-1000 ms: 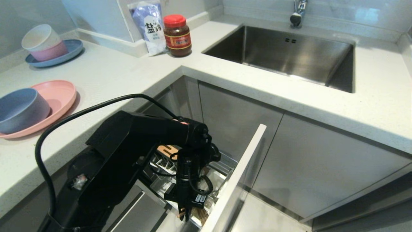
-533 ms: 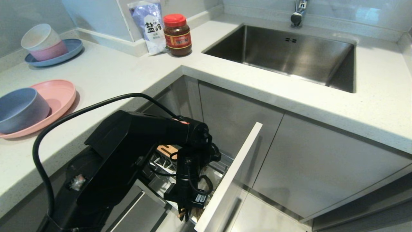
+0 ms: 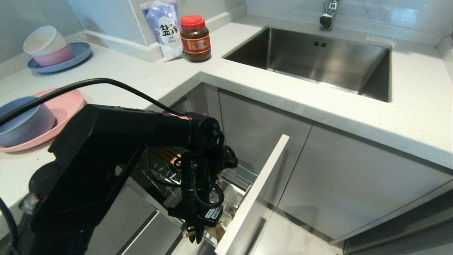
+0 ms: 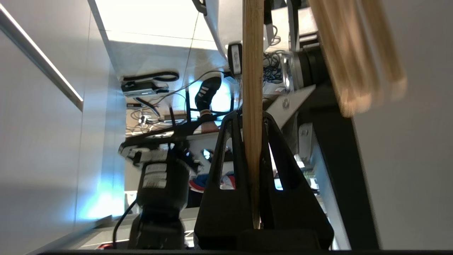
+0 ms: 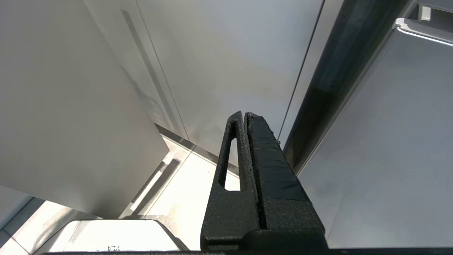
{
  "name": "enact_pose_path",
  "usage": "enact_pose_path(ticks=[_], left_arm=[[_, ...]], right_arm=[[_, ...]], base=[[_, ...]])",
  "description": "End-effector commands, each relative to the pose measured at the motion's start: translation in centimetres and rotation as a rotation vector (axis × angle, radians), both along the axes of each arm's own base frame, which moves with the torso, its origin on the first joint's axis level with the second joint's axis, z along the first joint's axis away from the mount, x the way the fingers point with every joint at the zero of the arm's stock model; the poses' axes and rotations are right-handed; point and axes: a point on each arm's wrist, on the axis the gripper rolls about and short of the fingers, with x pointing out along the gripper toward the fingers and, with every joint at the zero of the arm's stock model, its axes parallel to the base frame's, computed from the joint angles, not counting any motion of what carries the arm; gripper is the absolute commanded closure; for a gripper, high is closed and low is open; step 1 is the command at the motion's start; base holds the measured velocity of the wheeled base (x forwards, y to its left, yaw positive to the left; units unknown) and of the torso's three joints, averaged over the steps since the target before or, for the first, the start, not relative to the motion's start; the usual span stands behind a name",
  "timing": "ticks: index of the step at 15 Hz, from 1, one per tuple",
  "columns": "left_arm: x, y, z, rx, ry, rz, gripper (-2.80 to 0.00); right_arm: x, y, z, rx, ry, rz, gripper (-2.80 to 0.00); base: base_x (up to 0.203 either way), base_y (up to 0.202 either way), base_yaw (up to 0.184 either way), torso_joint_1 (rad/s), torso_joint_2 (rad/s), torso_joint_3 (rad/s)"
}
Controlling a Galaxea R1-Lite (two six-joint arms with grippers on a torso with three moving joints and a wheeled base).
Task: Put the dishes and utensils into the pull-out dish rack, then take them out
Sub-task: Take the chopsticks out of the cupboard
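Down at the lower centre of the head view, the black left gripper [image 3: 194, 236] is pointing down at a slant over the open pull-out dish rack [image 3: 236, 179], the chrome wire basket with its narrow pale front panel sticking out toward the bottom of the frame. The jaws are pressing together on the pair of thin light-brown wooden chopsticks [image 4: 252, 106], and the left wrist view is showing it clearly: one stick is running right up between the two black fingers [image 4: 226, 170], pinched tight, while a second, blurred wooden end is hanging near the upper right of that frame. In the head view only a short wooden tip is peeking out beside the fingertips, just above the basket's near end; whether it is touching the wire, I cannot tell. The left arm's bulky black body is filling the lower left, its cable arching across the counter. Over at the left edge, the large flat matte pink plate [image 3: 67, 108] is sitting on the white speckled countertop [image 3: 116, 76] with the smaller round blue-grey bowl [image 3: 24, 122] resting on it, both well apart from the rack. The slim metal spoon I cannot make out. The right gripper [image 5: 246, 117] is showing only in its own wrist view, fingers pressed flat together on nothing, pointing at grey cabinet fronts [image 5: 219, 63] and pale floor.
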Motion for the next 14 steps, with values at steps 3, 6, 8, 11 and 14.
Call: enact_pose_path(ticks=[3, 6, 8, 11, 14], left_arm=[[-1.5, 1.0, 3.1, -0.039, -0.041, -0.018, 0.00], [-2.3, 1.4, 4.2, -0.056, -0.061, -0.029, 0.00], [-2.7, 1.7, 4.7, -0.061, -0.066, -0.031, 0.00], [-4.4, 2.5, 6.9, -0.093, -0.110, -0.047, 0.00], [-5.7, 3.3, 8.5, -0.112, -0.159, -0.065, 0.00]], right_arm=[[0.0, 0.0, 0.0, 0.000, -0.003, 0.000, 0.00], [0.0, 0.0, -0.1, 0.000, -0.002, 0.000, 0.00], [0.0, 0.0, 0.0, 0.000, -0.003, 0.000, 0.00], [0.0, 0.0, 0.0, 0.000, -0.003, 0.001, 0.00], [0.0, 0.0, -0.1, 0.000, -0.002, 0.001, 0.00]], base=[[0.000, 0.000, 0.000, 0.000, 0.00, 0.000], [0.000, 0.000, 0.000, 0.000, 0.00, 0.000], [0.000, 0.000, 0.000, 0.000, 0.00, 0.000], [0.000, 0.000, 0.000, 0.000, 0.00, 0.000], [0.000, 0.000, 0.000, 0.000, 0.00, 0.000]])
